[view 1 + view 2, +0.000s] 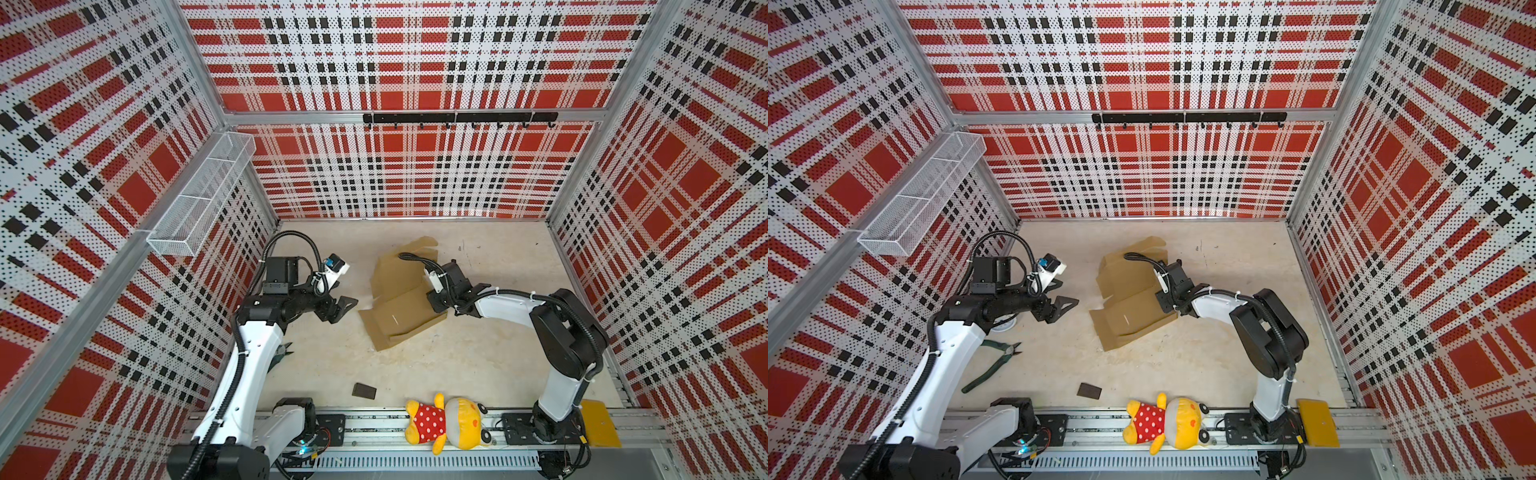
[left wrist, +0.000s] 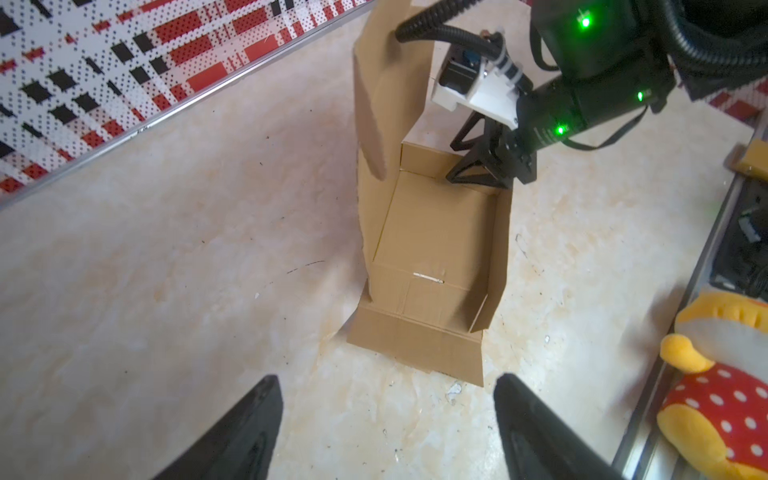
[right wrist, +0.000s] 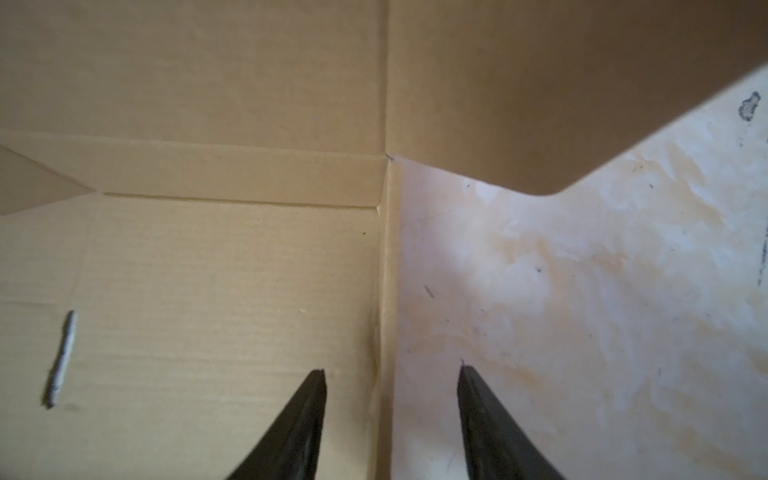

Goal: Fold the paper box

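- The paper box (image 1: 397, 305) is shown as plain brown corrugated cardboard, partly folded into a shallow open tray, in both top views (image 1: 1127, 309). A short white mark is seen on its floor.
- One long side is raised as a low wall. A broad lid panel is lifted along the opposite long side, and one end flap is laid flat on the pale table (image 1: 415, 374).
- The right gripper (image 3: 391, 370) is set low over the tray's end wall, with one finger inside the tray and one outside. The jaws are partly parted, a gap is seen on each side of the wall, and nothing is clamped.
- The right arm is stretched in over the table, its wrist tipped downward.
- The left gripper (image 2: 386, 378) is held wide open and empty, clear of the cardboard. The flat end flap is found just ahead of its fingertips, and the left arm is bent at the elbow.
- The tray's long axis is laid from the left gripper toward the right gripper, open side up.
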You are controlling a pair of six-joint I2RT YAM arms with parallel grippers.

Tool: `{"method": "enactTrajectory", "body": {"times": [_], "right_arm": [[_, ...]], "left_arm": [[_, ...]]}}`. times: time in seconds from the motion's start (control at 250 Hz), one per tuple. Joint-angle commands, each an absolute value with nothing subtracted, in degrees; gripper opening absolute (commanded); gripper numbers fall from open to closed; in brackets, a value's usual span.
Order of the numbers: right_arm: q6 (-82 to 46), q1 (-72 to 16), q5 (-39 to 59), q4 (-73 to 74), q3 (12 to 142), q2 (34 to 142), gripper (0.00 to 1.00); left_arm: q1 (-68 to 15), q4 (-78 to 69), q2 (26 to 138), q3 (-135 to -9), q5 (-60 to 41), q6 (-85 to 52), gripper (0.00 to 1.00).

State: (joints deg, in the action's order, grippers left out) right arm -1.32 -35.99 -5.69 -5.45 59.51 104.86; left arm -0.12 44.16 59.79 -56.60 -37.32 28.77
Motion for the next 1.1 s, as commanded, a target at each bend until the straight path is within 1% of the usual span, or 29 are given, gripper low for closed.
{"method": "enactTrajectory", "body": {"times": [0.0, 0.056, 0.128, 0.192, 0.276, 0.376, 0.516, 0.596, 0.704, 0.86, 1.096], "right_arm": [[-0.9, -36.2, -6.5, -2.5, 60.4, 106.6, 0.48], [-1.1, -36.1, -6.0, -2.1, 60.2, 106.8, 0.43], [-1.6, -36.2, -6.5, -0.9, 59.3, 106.8, 0.37], [-2.1, -36.2, -7.9, -0.6, 58.7, 106.4, 0.28], [-3.2, -36.2, -10.2, -0.4, 57.5, 105.1, 0.19], [-4.5, -36.2, -12.7, 1.5, 54.8, 103.2, 0.09], [-6.6, -36.2, -16.3, 1.0, 52.4, 100.9, 0.01], [-8.2, -36.2, -17.9, 1.7, 50.2, 99.3, 0.00], [-10.4, -36.2, -19.8, 2.2, 48.5, 97.5, 0.00], [-13.2, -36.2, -19.8, 1.8, 48.2, 97.0, 0.00], [-15.2, -36.3, -20.0, 3.1, 46.9, 96.5, 0.00]], "left_arm": [[1.0, 35.2, 59.9, -55.9, -39.6, 17.3, 0.83], [1.6, 32.0, 60.0, -54.9, -39.6, 12.2, 0.83], [2.3, 29.2, 60.1, -53.4, -40.7, 9.3, 0.83], [3.1, 27.7, 60.3, -52.4, -41.2, 7.4, 0.83], [3.9, 25.9, 60.6, -51.8, -39.1, 3.5, 0.82], [3.9, 23.2, 60.9, -50.2, -38.8, 0.5, 0.82], [4.0, 18.2, 62.0, -48.0, -39.9, -6.2, 0.82], [3.6, 16.2, 62.4, -47.0, -39.9, -9.1, 0.81], [2.9, 14.3, 62.5, -45.5, -40.4, -9.8, 0.80], [2.7, 13.7, 63.6, -45.4, -40.1, -10.6, 0.80], [2.6, 12.9, 65.0, -44.9, -40.1, -11.9, 0.73]]}}
